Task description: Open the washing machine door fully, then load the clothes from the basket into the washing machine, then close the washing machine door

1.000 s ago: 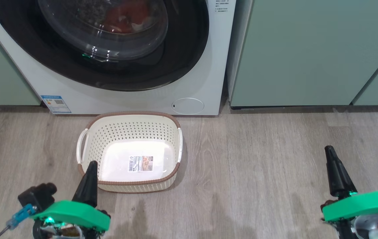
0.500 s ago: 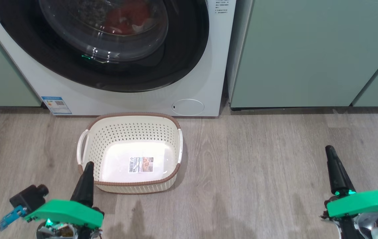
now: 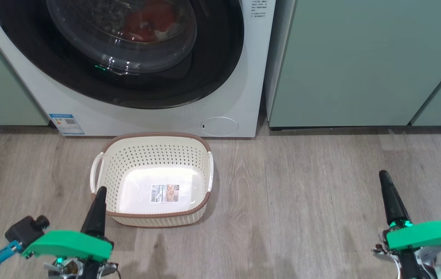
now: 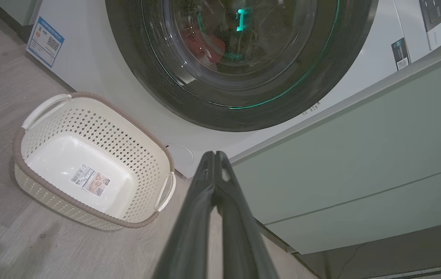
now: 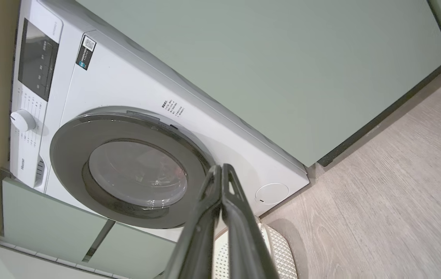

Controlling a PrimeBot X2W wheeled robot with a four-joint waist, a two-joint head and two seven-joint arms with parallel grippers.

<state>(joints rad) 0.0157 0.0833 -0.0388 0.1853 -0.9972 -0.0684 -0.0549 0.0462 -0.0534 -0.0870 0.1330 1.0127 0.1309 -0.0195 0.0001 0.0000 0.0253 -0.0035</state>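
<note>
1. The washing machine door (image 3: 121, 38) lies flush against the front of the washing machine (image 3: 240, 100); in the right wrist view its black rim sits flat on the white panel with no gap showing.
2. The clothes (image 3: 149, 23) show as a red patch behind the door's glass bowl, inside the drum.
3. The basket (image 3: 154, 135) stands on the wooden floor (image 3: 302, 201) just in front of the machine. It holds nothing but the paper label (image 3: 164, 193) on its bottom.
4. The left hand (image 3: 99, 193) hangs low beside the basket's near left corner, its two dark fingers pressed together around nothing.
5. The right hand (image 3: 384, 176) is well off to the right over bare floor, in front of the pale green cabinets (image 3: 360, 58), likewise closed and empty.
6. Judged from this, all three steps look done: door shut, load inside, basket emptied.
7. What may remain is only to confirm the latch. If it has not caught, a firm push with a closed hand on the black rim near the latch side would serve, keeping off the glass.
</note>
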